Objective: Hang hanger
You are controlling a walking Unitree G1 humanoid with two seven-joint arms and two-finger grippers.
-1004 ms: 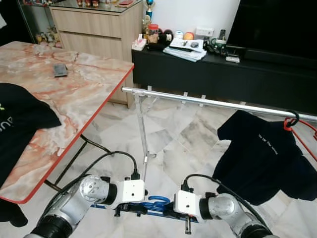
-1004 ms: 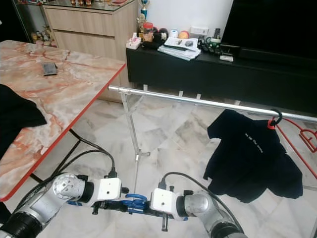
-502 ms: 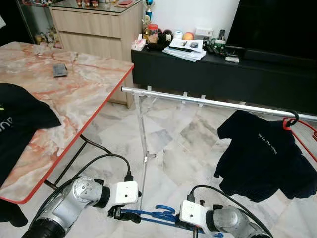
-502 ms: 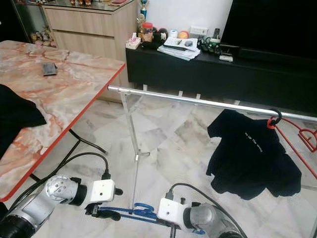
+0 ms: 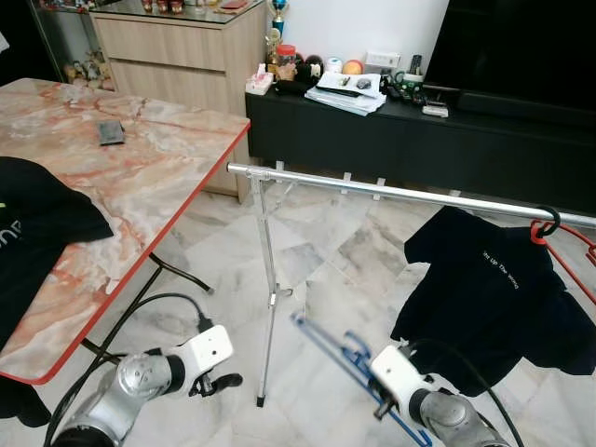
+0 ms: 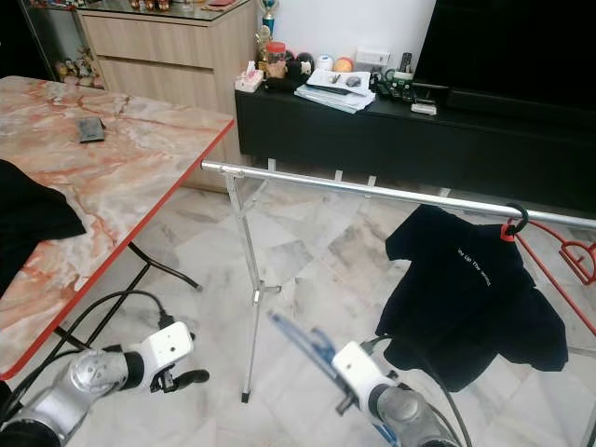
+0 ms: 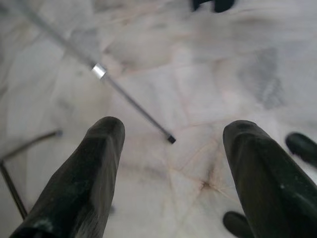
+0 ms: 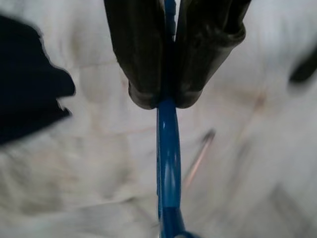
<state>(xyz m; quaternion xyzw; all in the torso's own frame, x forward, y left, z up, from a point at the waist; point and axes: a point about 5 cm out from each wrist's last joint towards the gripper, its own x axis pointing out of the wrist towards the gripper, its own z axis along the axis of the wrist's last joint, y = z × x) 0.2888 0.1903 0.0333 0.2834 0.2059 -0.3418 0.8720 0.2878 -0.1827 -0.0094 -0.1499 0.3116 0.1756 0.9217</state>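
Observation:
A blue hanger point(image 5: 343, 352), blurred with motion, slants over the marble floor in front of me. My right gripper point(image 5: 381, 403) is shut on it; the right wrist view has both black fingers point(image 8: 140, 54) pinching the blue bar point(image 8: 168, 148). My left gripper point(image 5: 220, 382) is low at the left, apart from the hanger. It is open, with only floor between its fingers point(image 7: 89, 183). The silver rail point(image 5: 400, 193) crosses above. A black T-shirt point(image 5: 484, 289) hangs from it at the right on a red-hooked hanger point(image 5: 538, 234).
The rack's thin leg point(image 5: 266, 298) stands between my arms, its foot point(image 7: 171, 140) near the left gripper. A red-edged marble table point(image 5: 140, 177) with a black shirt point(image 5: 37, 223) is on the left. A black TV console point(image 5: 391, 130) lies behind the rail. Another red hanger point(image 5: 585, 265) hangs far right.
My left gripper has let go of the blue hanger and drawn back to the left. The right gripper has swung the hanger to the right, tilting it up.

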